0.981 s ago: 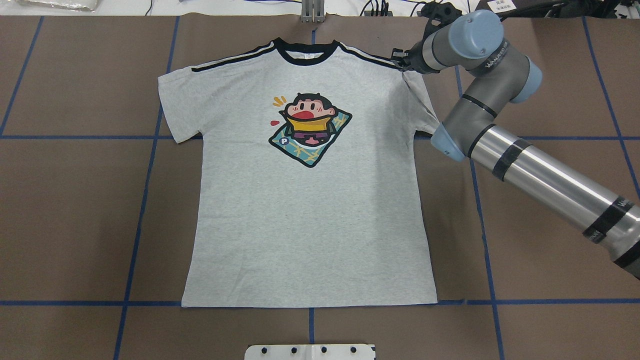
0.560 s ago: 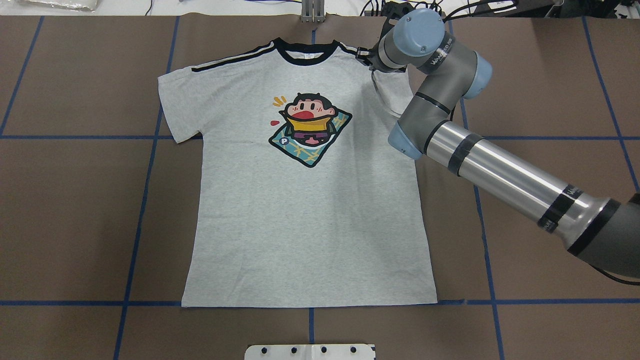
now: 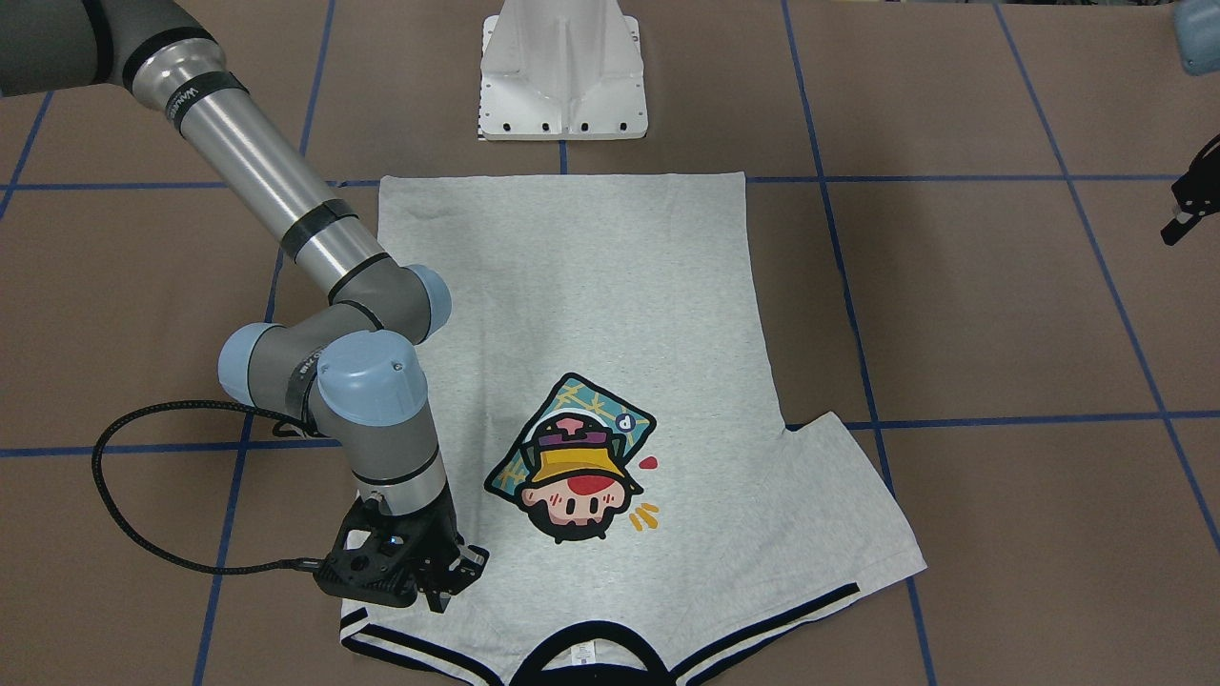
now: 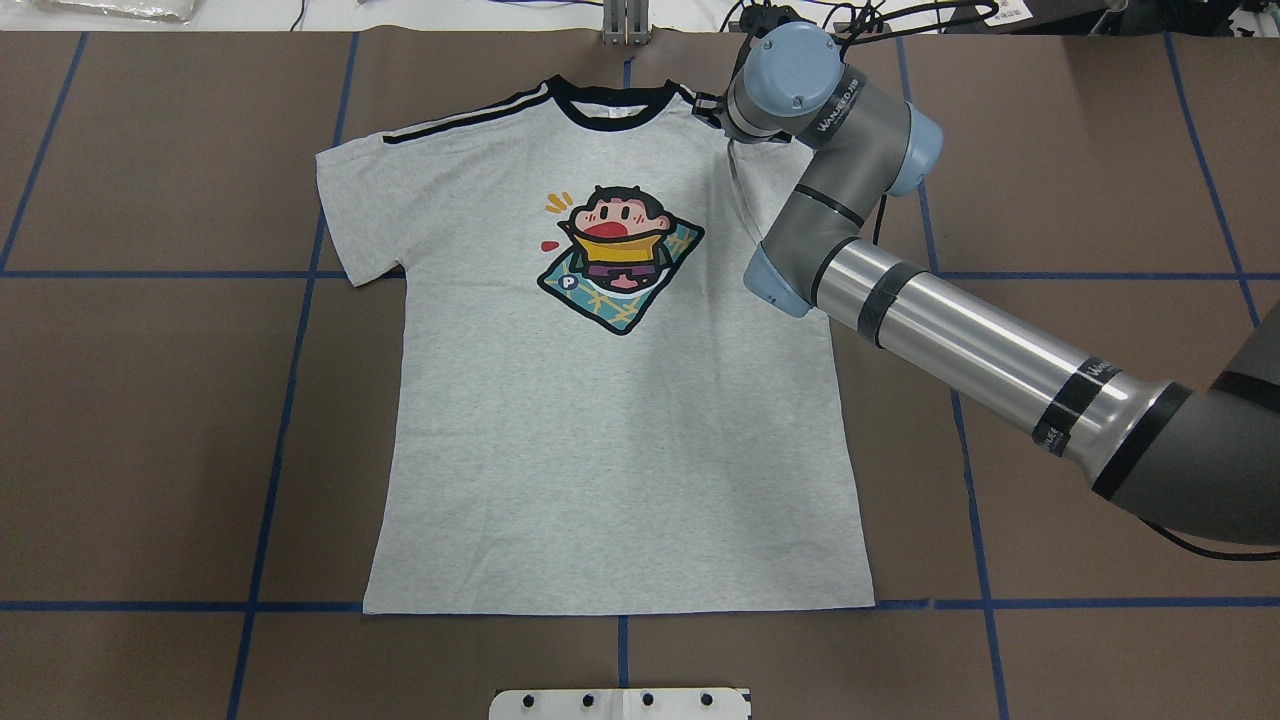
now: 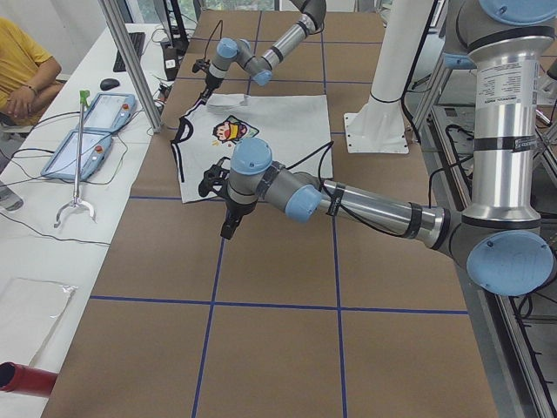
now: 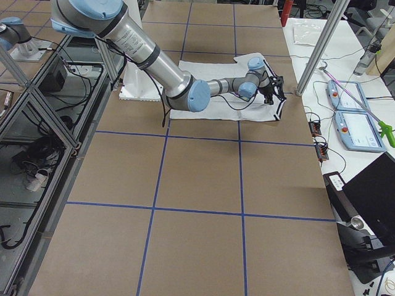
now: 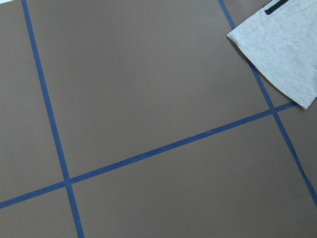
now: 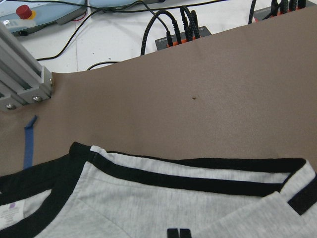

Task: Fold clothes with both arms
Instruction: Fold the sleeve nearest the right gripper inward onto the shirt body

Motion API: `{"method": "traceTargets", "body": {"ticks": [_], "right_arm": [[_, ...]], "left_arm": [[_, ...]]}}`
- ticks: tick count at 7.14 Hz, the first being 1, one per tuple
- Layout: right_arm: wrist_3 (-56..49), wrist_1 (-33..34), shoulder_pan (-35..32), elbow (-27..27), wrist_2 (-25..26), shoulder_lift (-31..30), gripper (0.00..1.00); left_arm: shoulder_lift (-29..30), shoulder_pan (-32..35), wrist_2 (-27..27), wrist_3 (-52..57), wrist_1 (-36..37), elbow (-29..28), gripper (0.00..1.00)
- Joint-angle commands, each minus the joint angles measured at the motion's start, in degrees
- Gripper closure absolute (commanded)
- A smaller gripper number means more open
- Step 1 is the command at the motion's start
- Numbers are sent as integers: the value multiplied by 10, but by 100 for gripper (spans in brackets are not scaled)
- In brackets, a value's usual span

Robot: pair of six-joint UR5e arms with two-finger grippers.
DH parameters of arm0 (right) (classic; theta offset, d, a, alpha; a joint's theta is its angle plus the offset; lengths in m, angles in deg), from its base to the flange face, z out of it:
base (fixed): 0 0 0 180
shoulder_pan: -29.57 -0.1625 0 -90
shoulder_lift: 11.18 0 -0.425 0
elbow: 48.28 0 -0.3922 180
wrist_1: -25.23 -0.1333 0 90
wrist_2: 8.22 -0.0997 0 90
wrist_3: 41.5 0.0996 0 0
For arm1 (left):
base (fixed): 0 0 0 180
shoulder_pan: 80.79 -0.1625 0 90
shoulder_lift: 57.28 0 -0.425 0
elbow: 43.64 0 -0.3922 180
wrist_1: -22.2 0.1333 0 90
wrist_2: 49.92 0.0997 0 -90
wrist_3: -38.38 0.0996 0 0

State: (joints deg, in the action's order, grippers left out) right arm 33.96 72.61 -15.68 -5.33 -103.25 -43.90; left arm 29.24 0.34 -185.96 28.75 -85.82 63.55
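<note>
Now | right tool point(image 3: 448, 586) pinches T-shirt point(image 3: 591, 286) sleeve edge (folded inward) | left tool point(image 5: 227, 228) apart

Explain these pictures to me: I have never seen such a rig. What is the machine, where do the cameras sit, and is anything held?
The machine is two jointed robot arms at a brown table marked with blue tape. Four cameras are fixed: one overhead behind the robot, one facing it across the table, so the shirt looks upside down, and one at each table end. Two more ride on the wrists. A grey T-shirt with a cartoon print lies front up. The right arm has its jaws shut on one sleeve, holding it near the collar. The left arm hangs over the table beside the shirt, carrying nothing; whether its jaws are open I cannot tell.
</note>
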Motion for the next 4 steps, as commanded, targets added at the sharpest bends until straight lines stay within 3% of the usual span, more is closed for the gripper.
{"method": "traceTargets", "body": {"ticks": [1,3,4], "right_arm": [[0,0,0,-17,16,8,100],[6,0,0,-33,27,23,100],[6,0,-1,-43,34,27,45]], "left_arm": [[3,-2,0,0,0,-6,0],[3,-3,0,0,0,-6,0],[3,-2,0,0,-1,-6,0]]}}
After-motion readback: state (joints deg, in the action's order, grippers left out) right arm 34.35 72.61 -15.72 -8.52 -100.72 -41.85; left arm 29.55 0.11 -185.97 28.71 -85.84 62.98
